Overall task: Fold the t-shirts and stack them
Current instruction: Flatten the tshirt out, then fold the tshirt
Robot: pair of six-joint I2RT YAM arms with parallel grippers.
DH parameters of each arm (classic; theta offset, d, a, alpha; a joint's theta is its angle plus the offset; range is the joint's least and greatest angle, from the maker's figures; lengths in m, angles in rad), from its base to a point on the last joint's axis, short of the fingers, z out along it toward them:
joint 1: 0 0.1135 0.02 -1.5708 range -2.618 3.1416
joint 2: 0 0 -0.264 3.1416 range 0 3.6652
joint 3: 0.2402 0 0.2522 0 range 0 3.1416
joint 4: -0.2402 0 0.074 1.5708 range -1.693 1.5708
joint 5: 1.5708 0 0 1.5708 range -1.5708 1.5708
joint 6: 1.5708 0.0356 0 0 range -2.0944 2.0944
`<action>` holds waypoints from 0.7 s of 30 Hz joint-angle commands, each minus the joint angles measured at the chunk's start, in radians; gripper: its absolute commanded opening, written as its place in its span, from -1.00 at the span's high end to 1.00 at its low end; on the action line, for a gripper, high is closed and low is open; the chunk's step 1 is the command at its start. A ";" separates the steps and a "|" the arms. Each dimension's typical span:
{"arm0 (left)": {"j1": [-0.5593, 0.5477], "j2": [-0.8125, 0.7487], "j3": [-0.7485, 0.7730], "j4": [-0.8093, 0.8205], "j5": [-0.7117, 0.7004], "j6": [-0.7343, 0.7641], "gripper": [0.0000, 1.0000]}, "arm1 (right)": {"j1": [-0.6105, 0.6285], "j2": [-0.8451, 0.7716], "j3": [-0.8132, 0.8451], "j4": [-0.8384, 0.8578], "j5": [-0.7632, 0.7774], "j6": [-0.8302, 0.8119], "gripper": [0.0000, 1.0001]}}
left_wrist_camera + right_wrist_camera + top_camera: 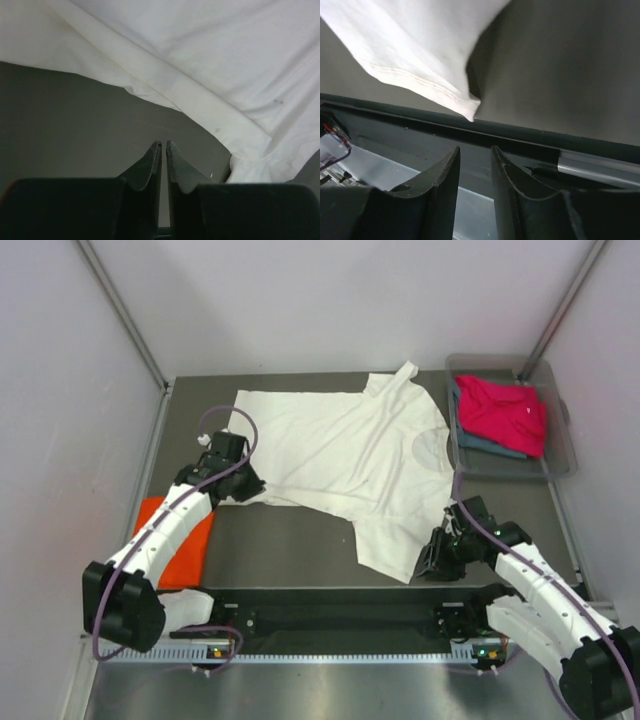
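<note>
Right now the big cream-white t-shirt [340, 455] lies spread out in the middle of the dark surface [290, 540], with a few wrinkles and one corner hanging down toward the bottom of the top view. The orange t-shirt [185, 540] sits at the lower left, partly under the left arm. At the upper right is a clear bin [565, 465]. Inside it a pink t-shirt [500, 410] lies on top of a grey-blue t-shirt [490, 445].

The left end effector [163, 146] is raised above the table, just beside the bottom left edge of the white shirt. Its fingers are almost pressed together, with only a thin slit between them, and nothing is in that slit. The shirt's hem runs across just ahead of the tips.

The right end effector [475, 150] is near the shirt's hanging corner at the lower right. Its fingers stand a little apart, a narrow gap, and hold nothing. The corner lies just past the tips, not touching them.
</note>
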 commanded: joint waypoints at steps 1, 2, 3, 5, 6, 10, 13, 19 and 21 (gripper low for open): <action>-0.002 -0.079 0.022 0.004 -0.017 -0.054 0.73 | 0.019 -0.038 -0.049 0.013 -0.035 0.061 0.36; -0.002 -0.068 0.033 -0.040 -0.016 -0.051 0.73 | 0.019 -0.064 -0.071 0.031 -0.047 0.074 0.34; -0.003 -0.063 0.051 -0.051 -0.013 -0.049 0.73 | 0.024 -0.071 -0.094 0.048 -0.059 0.086 0.31; -0.002 -0.062 0.057 -0.050 -0.002 -0.043 0.73 | 0.022 -0.057 -0.154 0.102 -0.061 0.111 0.16; -0.002 -0.060 0.060 -0.046 -0.002 -0.040 0.73 | 0.024 -0.051 -0.169 0.134 -0.087 0.130 0.15; -0.002 -0.063 0.076 -0.060 0.001 -0.028 0.75 | 0.027 -0.060 -0.175 0.248 -0.073 0.175 0.21; -0.002 -0.077 0.079 -0.068 0.004 -0.006 0.75 | 0.028 -0.020 -0.161 0.277 -0.077 0.187 0.33; 0.000 -0.088 0.083 -0.083 -0.002 0.032 0.76 | 0.045 -0.017 -0.105 0.219 -0.024 0.198 0.35; 0.000 -0.083 0.082 -0.085 0.001 0.035 0.77 | 0.044 0.004 -0.124 0.246 -0.025 0.207 0.31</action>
